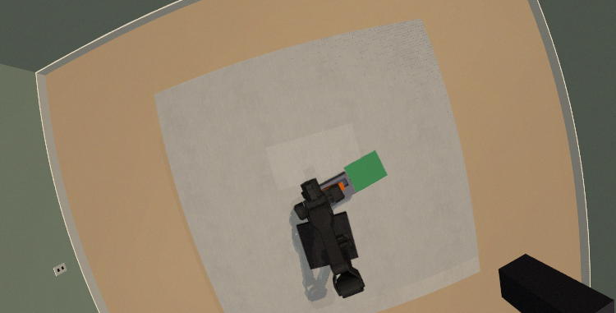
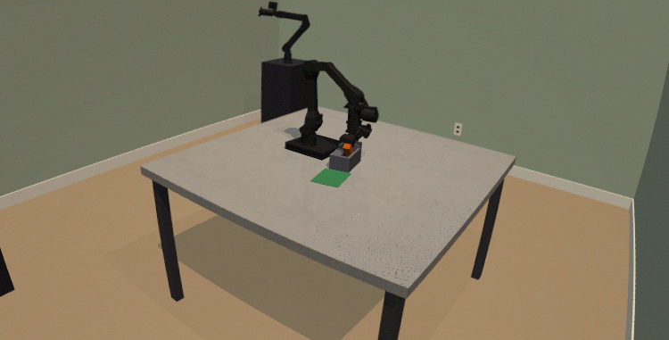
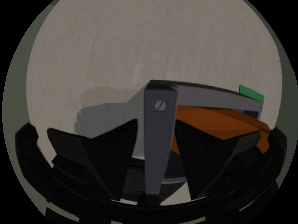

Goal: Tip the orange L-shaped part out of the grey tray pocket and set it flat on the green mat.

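The orange L-shaped part [image 1: 341,186] [image 2: 347,149] [image 3: 215,122] is tilted in the grey tray [image 1: 350,189] [image 2: 340,162] [image 3: 160,137]. Its end nearer the green mat [image 1: 365,171] [image 2: 331,178] [image 3: 251,93] stands above the rim; its L-shaped end is down in the pocket, mostly hidden by the gripper. My gripper [image 3: 156,123] is partly open with nothing pinched. In the wrist view the right finger is over the part's low end, apparently touching it, and the left finger is past the tray's end wall. The fingertips are hidden in the top and exterior views.
The mat lies flat on the table [image 1: 241,117] [image 2: 261,187], close by the tray's end. The arm's black base plate [image 1: 312,259] [image 2: 306,149] is beside the tray on the other side. A second arm [image 2: 297,33] stands on a dark pedestal behind the table.
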You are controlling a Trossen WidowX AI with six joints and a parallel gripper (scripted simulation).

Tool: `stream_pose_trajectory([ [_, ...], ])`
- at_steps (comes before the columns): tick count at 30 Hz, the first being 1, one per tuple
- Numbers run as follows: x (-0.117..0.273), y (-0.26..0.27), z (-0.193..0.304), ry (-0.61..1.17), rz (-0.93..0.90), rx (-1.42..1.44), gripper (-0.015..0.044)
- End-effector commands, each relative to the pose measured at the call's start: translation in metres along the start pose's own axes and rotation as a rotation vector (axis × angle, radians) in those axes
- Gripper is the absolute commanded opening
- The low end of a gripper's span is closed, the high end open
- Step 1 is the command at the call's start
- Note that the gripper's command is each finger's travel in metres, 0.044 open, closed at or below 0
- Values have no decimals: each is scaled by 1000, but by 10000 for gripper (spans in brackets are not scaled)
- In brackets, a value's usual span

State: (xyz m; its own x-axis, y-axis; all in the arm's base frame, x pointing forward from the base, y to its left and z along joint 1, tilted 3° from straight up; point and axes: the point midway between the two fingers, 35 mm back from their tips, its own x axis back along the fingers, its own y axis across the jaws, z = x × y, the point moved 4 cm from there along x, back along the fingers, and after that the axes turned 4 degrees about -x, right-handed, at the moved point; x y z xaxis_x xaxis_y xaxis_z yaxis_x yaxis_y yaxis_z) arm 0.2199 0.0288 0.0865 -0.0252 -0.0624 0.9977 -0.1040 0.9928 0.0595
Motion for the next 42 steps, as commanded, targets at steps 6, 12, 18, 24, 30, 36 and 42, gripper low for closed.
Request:
stream_pose_trajectory([
  [6,12,10,1,2,5,-9,180],
  [12,40,7,-4,2,5,-9,180],
  [18,106,-1,-1,2,6,-9,180],
  [24,105,0,-3,-12,4,-14,180],
  [30,105,0,-3,-12,4,-14,180],
  [36,105,0,-3,-12,4,-14,180],
  [42,105,0,-3,-12,4,-14,180],
])
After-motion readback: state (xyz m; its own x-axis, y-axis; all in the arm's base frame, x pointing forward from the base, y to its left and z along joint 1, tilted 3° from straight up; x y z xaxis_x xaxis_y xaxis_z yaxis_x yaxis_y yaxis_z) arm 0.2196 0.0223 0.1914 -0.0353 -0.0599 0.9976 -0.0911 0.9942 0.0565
